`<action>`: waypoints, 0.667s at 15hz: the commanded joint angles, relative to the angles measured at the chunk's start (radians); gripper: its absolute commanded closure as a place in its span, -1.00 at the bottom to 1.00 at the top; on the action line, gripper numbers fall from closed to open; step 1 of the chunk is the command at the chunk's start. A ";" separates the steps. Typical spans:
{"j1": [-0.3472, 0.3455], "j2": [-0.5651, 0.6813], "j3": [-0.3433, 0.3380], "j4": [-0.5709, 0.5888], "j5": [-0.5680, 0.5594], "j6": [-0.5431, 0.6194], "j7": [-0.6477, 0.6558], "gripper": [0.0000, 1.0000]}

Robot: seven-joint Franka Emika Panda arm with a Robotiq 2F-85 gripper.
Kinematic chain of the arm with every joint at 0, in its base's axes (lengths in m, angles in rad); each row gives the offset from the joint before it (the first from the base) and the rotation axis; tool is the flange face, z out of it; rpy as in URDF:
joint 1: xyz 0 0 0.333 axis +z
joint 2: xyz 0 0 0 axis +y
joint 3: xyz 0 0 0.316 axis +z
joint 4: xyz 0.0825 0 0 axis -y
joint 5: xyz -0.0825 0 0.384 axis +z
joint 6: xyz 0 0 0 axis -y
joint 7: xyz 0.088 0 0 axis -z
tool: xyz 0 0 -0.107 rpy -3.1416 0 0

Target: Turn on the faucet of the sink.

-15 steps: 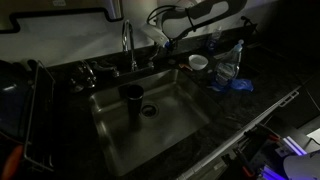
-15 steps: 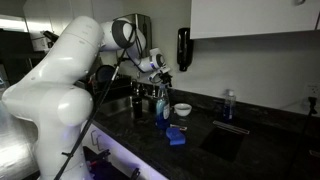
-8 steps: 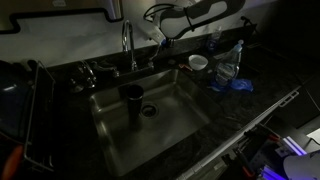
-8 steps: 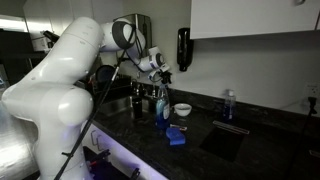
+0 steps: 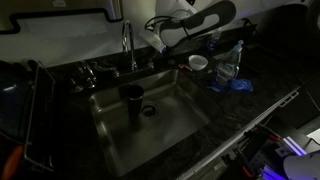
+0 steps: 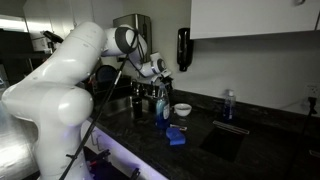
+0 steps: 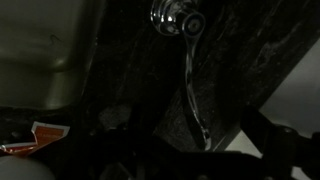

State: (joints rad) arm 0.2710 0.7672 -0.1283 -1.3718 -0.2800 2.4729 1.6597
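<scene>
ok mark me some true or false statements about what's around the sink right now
1. A dark cup stands inside the sink. True.
2. The white bowl lies in the sink. False: it sits on the counter beside the basin.
3. The gripper is up near the faucet, not down in the basin. True.
4. The gripper holds the dark cup. False: the cup stands alone in the sink, well apart from the gripper.
</scene>
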 commanded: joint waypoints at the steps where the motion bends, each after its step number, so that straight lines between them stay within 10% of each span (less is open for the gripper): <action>1: 0.019 0.022 -0.029 0.027 -0.004 -0.025 -0.008 -1.00; 10: 0.036 0.022 -0.041 0.071 -0.055 -0.298 -0.038 -1.00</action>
State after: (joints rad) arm 0.3041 0.7738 -0.1663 -1.3396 -0.3262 2.2743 1.6527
